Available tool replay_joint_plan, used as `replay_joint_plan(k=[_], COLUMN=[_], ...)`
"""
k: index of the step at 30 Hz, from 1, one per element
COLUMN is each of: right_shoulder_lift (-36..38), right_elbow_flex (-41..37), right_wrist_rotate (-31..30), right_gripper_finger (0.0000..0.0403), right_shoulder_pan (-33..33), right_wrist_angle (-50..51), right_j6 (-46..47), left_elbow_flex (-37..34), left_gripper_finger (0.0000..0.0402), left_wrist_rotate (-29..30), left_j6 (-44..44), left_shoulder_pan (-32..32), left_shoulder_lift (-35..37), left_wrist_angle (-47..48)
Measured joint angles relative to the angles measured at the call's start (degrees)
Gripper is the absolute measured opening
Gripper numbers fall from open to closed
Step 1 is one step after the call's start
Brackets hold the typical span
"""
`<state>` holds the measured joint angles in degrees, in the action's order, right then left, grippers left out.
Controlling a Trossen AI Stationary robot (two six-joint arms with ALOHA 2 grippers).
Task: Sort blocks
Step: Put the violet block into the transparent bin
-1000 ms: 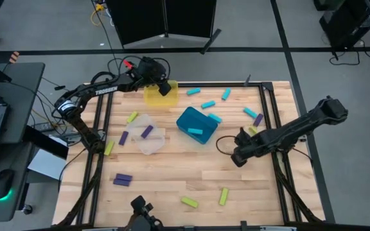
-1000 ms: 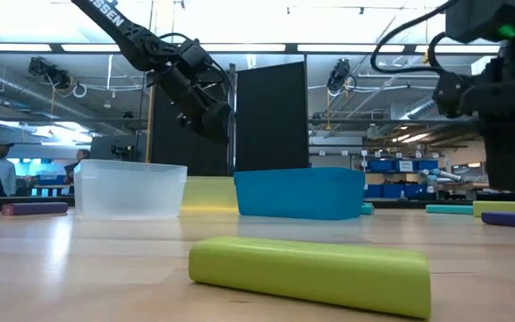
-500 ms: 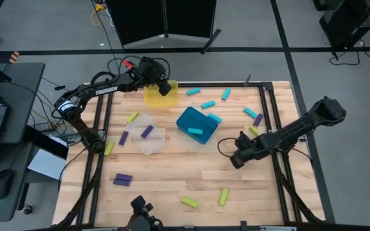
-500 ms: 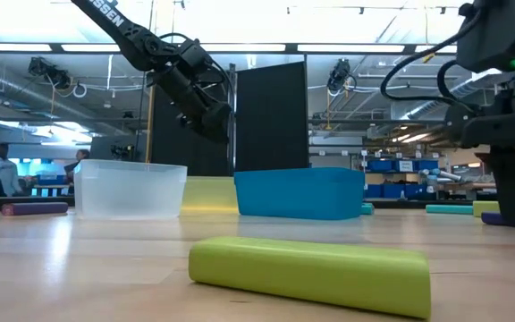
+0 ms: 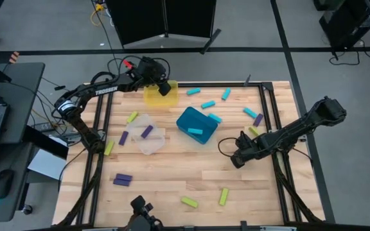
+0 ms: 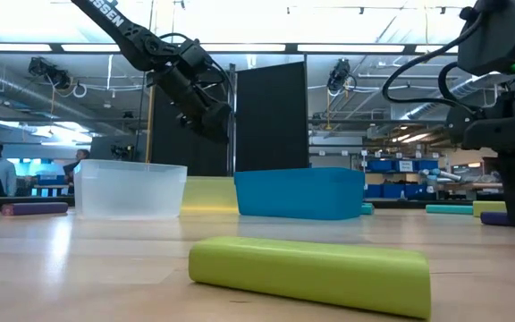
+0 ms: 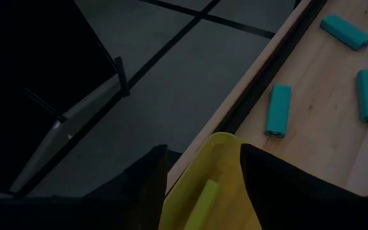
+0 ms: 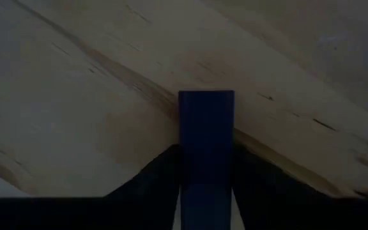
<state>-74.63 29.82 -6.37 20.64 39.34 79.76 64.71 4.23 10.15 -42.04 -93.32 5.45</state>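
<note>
Pinching a purple block (image 8: 206, 150), right fingers (image 8: 155, 182) seemingly closed, left fingers (image 7: 280, 185) parted over yellow bin (image 7: 213, 185).

The table's (image 5: 172, 176) middle is blocked by the teal bin (image 5: 196, 125) and clear bin (image 5: 148, 135) standing side by side, while open wood is left between them and the near-edge yellow-green blocks (image 5: 189, 202).

the high view looks straight down on the whole wooden table (image 5: 172, 179). the low view sits at tabletop height, very close to a yellow-green block (image 6: 309, 273), facing level toward 12 o'clock and the room. both share the teal bin (image 5: 196, 124) and clear bin (image 6: 130, 189). the left wrist view peers over the yellow bin (image 7: 213, 191); the right wrist view presses close on a dark purple block (image 8: 206, 150).
</note>
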Motion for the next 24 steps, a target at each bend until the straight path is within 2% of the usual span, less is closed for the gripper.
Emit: replay_joint_plan(k=[3,11,24], right_shoulder_lift=[0.0,0.43,5.53], right_elbow_flex=[0.02,-0.02,-0.2], right_wrist_rotate=[0.18,0.46,-3.59], right_gripper_finger=[0.0119,0.0128,0.0123], right_shoulder_pan=[-0.31,-0.89,-0.89], right_wrist_angle=[0.06,-0.03,0.78], right_j6=[-0.49,-1.85,-3.07], left_elbow_flex=[-0.01,0.0,0.0], left_gripper_finger=[0.0204,0.0204,0.0204], left_wrist_rotate=[0.0,0.04,0.04], left_j6=[0.0,-1.67,-1.77], left_shoulder_pan=[0.0,0.0,-0.02], left_shoulder_lift=[0.0,0.0,0.0], left_wrist_angle=[-0.01,-4.24,-11.3])
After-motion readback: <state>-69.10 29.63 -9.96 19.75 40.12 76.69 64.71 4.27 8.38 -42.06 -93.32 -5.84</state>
